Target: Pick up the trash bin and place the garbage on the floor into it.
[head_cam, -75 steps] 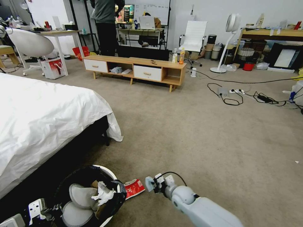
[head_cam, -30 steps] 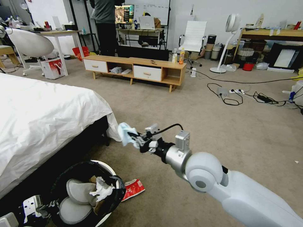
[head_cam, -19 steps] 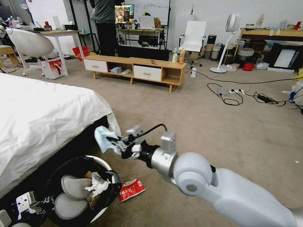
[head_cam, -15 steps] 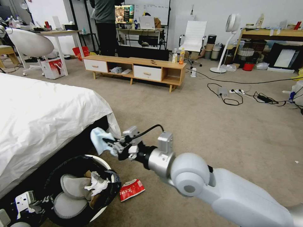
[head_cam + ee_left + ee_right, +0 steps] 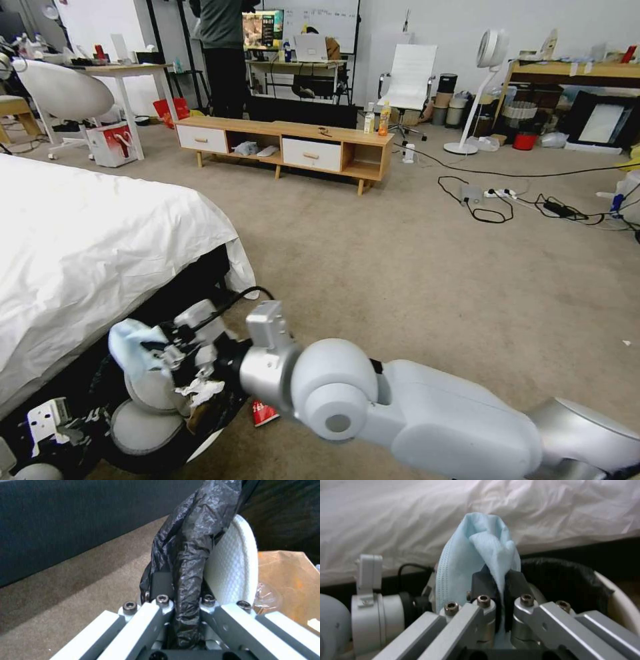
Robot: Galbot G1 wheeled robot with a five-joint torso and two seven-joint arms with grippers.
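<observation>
Right gripper (image 5: 155,352) clamped on the light blue face mask (image 5: 131,347), poised over the open mouth of the trash bin (image 5: 203,445), beside the bed (image 5: 87,240); in the right wrist view, pads (image 5: 482,585) pressed together through the mask's folds (image 5: 476,562), with the bag-lined bin rim (image 5: 620,600) just beyond. Left gripper (image 5: 67,427) low at the bin's near-left edge, closed on the black bag liner (image 5: 190,555), white inner flap (image 5: 233,562) just beside the pinch. Inside the bin: white tissue wad (image 5: 200,389) and brown paper bag (image 5: 286,580). Partly hidden behind the right arm, on the floor (image 5: 413,267) just beside the bin: red-white snack wrapper (image 5: 265,413).
</observation>
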